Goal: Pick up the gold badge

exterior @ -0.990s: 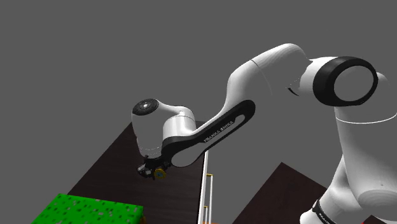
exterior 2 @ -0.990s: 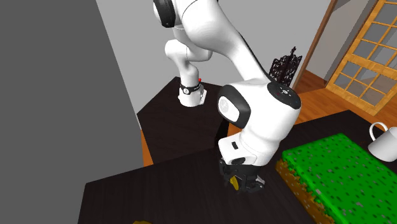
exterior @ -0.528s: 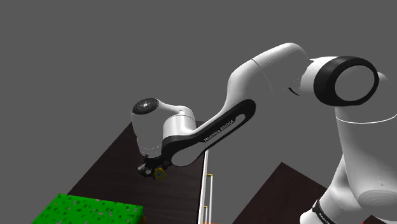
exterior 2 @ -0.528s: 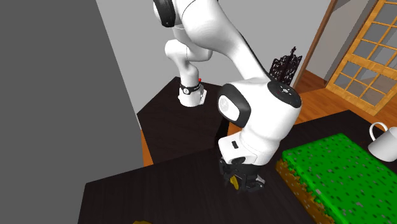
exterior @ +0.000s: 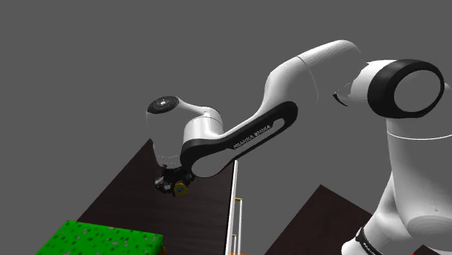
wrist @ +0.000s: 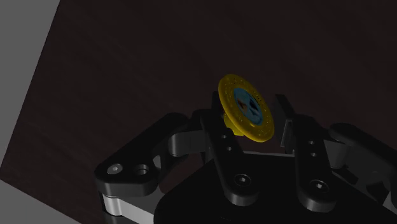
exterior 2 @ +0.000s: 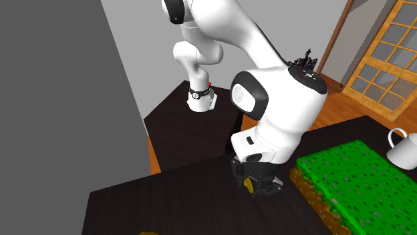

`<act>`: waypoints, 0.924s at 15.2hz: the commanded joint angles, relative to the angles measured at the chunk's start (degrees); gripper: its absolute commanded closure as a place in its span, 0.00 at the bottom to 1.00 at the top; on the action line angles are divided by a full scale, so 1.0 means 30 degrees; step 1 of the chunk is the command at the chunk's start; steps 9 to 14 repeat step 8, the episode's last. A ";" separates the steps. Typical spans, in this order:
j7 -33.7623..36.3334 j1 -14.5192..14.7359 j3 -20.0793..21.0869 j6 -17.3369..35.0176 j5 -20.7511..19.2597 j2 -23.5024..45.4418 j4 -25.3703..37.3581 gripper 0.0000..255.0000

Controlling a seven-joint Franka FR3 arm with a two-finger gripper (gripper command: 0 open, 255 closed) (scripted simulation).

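Note:
The gold badge point(wrist: 247, 108) is a round yellow disc with a blue centre, clasped edge-on between my two black fingers and tilted. My gripper point(wrist: 251, 121) is shut on it, lifted clear above the dark table point(wrist: 127, 57). In the shoulder view the gripper point(exterior: 176, 187) hangs over the table point(exterior: 130, 188) with the badge point(exterior: 181, 190) showing as a small yellow spot at its tip. From the second exterior view the gripper point(exterior 2: 254, 185) hovers above the table point(exterior 2: 180, 200) with the badge point(exterior 2: 248, 184) between the fingers.
A green speckled block point(exterior 2: 354, 180) lies close beside the gripper, also seen as the green block point(exterior: 101, 239) at the shoulder view's lower left. A white mug point(exterior 2: 404, 148) stands beyond it. A small yellow object point(exterior 2: 148, 233) sits at the table's near edge. A grey wall point(exterior 2: 60, 113) flanks the table.
The arm has risen and the wrist has swung a little, carrying the badge higher above the table. The grip on the badge is unchanged.

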 commanded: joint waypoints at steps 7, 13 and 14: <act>-0.0581 -0.0168 0.0314 -0.1353 0.0653 -0.0848 0.0660 1.00; -0.0580 -0.0167 0.0313 -0.1354 0.0652 -0.0846 0.0662 1.00; -0.0580 -0.0167 0.0313 -0.1354 0.0652 -0.0846 0.0662 1.00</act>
